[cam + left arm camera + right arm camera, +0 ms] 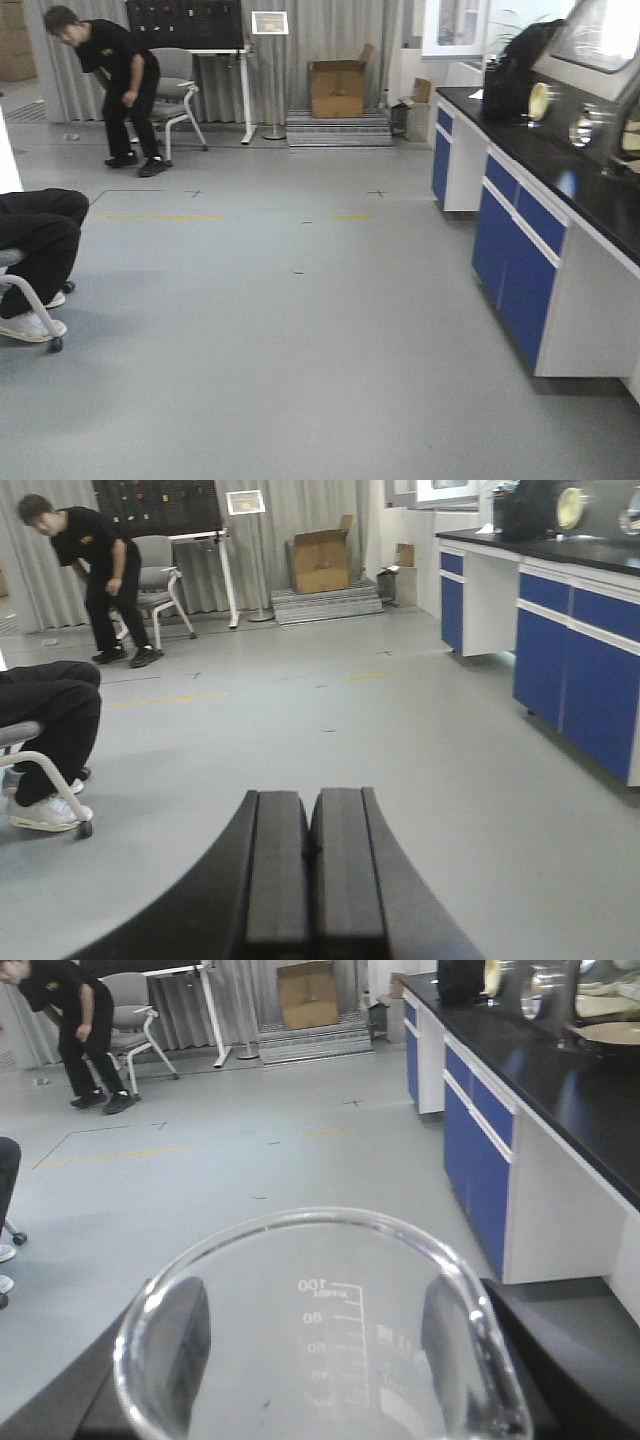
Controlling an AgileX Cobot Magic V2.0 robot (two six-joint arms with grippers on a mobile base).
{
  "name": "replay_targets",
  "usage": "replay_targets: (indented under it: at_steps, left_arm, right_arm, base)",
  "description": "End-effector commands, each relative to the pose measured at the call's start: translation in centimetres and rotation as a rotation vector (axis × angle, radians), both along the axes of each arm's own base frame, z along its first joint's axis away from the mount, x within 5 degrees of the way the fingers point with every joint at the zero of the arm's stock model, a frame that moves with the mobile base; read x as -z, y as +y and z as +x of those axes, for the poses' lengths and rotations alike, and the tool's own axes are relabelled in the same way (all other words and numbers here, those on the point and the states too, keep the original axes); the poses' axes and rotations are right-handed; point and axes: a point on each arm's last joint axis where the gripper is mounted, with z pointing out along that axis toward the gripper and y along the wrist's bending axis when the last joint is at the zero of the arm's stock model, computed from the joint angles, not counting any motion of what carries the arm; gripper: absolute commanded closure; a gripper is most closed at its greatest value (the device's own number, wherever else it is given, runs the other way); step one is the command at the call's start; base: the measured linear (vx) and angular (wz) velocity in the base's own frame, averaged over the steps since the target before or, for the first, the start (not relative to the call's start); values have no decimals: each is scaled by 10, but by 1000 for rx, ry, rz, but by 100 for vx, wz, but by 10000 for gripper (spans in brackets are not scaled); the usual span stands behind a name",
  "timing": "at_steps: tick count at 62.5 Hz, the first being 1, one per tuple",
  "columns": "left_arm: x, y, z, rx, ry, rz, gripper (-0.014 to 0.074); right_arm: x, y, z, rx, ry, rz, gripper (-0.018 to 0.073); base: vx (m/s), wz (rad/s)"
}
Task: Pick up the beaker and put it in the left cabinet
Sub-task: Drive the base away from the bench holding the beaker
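The right gripper (pixel 312 1348) pinches the beaker (pixel 320 1310) by its sides, apparently for carrying, while the idle left gripper (pixel 312 870) sits pressed together.

All three views look along the blue-fronted bench (pixel 520 270), sharing it at right; the left wrist camera sits lower, nearer the floor (pixel 300 350).
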Motion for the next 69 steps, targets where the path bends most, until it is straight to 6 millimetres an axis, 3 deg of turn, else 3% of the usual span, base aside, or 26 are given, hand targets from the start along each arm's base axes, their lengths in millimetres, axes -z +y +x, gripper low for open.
replay_targets:
  at_steps: [1, 69]
  left_arm:
    - [-4, -1, -1, 15, -93, -17, 604]
    - [-4, -1, -1, 15, -93, -17, 604]
  right_arm:
    - [-16, 2, -1, -26, -98, -13, 565]
    - [-15, 2, -1, -25, -96, -13, 565]
  base:
    - [30, 27]
    - [50, 2]
